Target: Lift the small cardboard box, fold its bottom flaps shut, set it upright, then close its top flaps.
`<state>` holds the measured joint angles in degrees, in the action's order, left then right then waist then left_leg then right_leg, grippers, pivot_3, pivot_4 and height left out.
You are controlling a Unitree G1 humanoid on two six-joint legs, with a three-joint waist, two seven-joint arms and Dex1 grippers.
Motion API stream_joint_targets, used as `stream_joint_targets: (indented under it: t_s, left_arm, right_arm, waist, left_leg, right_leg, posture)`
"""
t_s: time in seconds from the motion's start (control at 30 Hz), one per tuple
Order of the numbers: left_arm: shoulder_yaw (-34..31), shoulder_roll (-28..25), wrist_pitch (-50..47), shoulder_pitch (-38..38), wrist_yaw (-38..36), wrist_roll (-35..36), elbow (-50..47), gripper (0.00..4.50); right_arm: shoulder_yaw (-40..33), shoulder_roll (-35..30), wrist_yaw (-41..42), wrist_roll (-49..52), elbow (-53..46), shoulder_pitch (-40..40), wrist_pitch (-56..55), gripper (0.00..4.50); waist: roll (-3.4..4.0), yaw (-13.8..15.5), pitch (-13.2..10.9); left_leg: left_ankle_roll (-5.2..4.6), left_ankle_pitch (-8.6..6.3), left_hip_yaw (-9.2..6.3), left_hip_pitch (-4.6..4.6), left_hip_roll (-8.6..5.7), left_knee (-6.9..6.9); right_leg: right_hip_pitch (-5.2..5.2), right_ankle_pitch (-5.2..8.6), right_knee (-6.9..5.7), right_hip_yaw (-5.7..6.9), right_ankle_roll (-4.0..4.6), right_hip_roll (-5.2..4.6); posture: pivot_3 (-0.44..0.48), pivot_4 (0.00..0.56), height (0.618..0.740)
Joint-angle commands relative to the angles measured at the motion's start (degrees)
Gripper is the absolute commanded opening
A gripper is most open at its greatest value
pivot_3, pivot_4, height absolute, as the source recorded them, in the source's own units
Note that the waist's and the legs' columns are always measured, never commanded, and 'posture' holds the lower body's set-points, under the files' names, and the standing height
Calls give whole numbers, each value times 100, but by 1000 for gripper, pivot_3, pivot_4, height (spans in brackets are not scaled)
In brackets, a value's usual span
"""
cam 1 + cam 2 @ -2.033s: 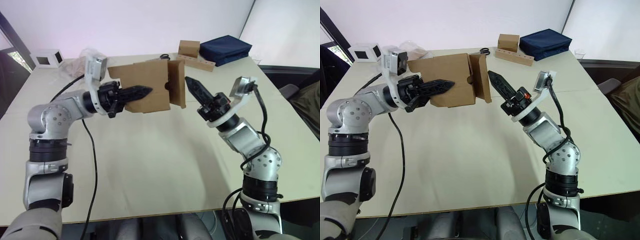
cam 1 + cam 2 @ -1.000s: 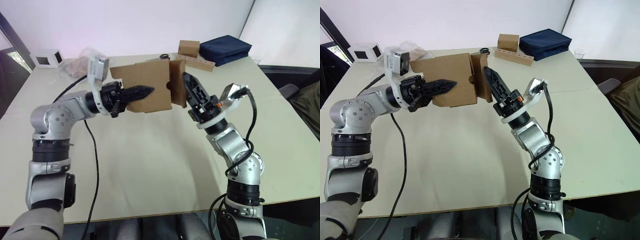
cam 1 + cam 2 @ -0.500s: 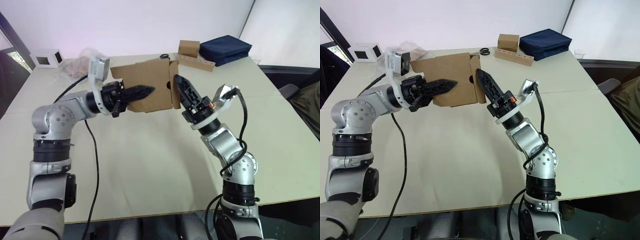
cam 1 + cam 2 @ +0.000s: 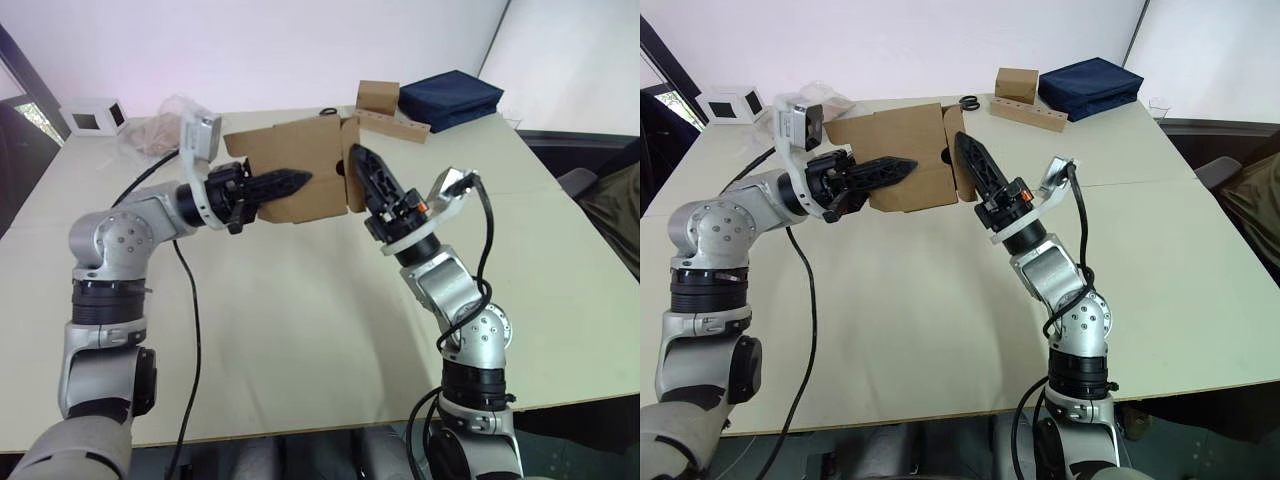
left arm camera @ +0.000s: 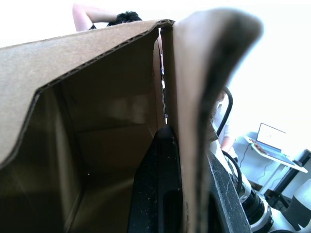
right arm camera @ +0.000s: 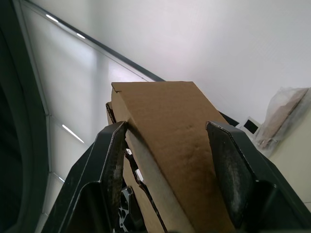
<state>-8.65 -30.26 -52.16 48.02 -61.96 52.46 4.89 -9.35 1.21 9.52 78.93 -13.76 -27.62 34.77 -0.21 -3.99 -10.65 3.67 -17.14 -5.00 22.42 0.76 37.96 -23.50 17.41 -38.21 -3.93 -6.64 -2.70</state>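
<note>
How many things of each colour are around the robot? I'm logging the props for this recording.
Brown: 3, the small cardboard box, a cube box, a holed strip
White: 1, a windowed box
Navy: 1, a bag
Clear: 1, a plastic wrap
Black: 1, scissors
Total: 7

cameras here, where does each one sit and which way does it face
Left and right eye views: on the head, looking forward and down at the table; both arms show.
Left wrist view: along the left pincer, into the small cardboard box.
Right wrist view: along the open right pincer, at a box flap.
All four views share the box.
</note>
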Motion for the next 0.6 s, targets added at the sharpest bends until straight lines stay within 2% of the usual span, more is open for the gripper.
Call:
stream_joint_targets:
  t_s: [0.03, 0.6]
  left_arm:
    - [-158, -16, 102, 61, -25, 91, -162, 0]
    - [-148, 206, 317, 148, 143, -64, 102, 0]
  right_arm:
    - [58, 96, 49, 34, -106, -209, -51, 2698]
    - [618, 109, 209, -602, -371, -121, 81, 2698]
  waist:
    - [0, 0, 0]
    - [0, 0, 0]
  left_leg:
    - [0, 0, 0, 0, 0, 0]
    - [0, 0, 0, 0, 0, -1]
  right_leg:
    - [0, 0, 0, 0, 0, 0]
    - [-2, 0, 0, 0, 0, 0]
  posture:
    - [0, 150, 740]
    - [0, 150, 740]
